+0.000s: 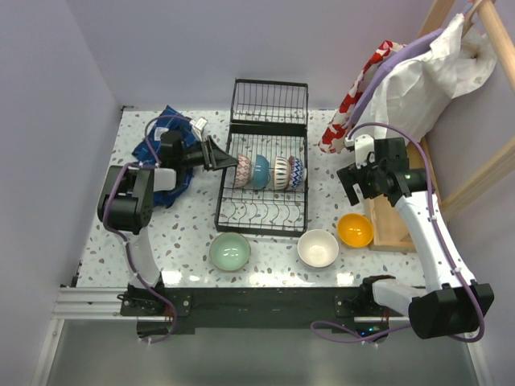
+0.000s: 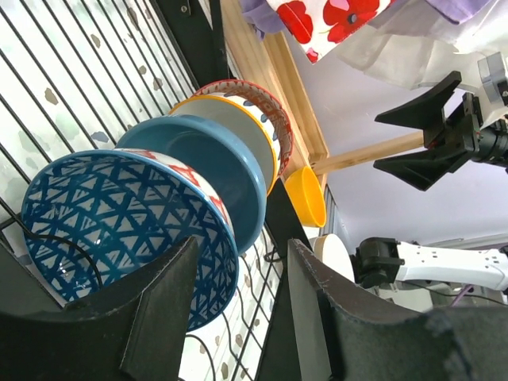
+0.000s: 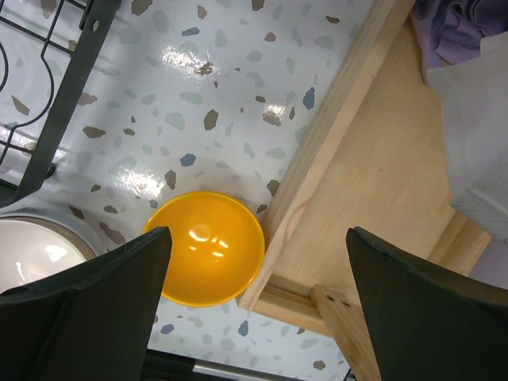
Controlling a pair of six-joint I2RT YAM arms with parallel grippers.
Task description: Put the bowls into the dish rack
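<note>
The black wire dish rack (image 1: 261,211) carries four colours of bowl: a round bowl latticed inside with blue and white triangles (image 2: 103,230) (red marks show on its outer wall), a plain deep-blue glazed bowl (image 2: 218,171), a yellow-rimmed bowl with a pale grey inside (image 2: 238,127) and a bowl with a red patterned rim (image 2: 274,111). The white bench flecked grey and brown (image 1: 185,233) shows a pale green bowl (image 1: 230,251), a plain white bowl (image 1: 318,248) and a glossy orange-yellow bowl (image 3: 210,246). The white cloth printed with red poppies (image 2: 325,20) has black flower centres.

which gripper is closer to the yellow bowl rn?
Right. The right gripper hangs behind the yellow bowl; the left gripper is away at the dish rack's left side.
</note>
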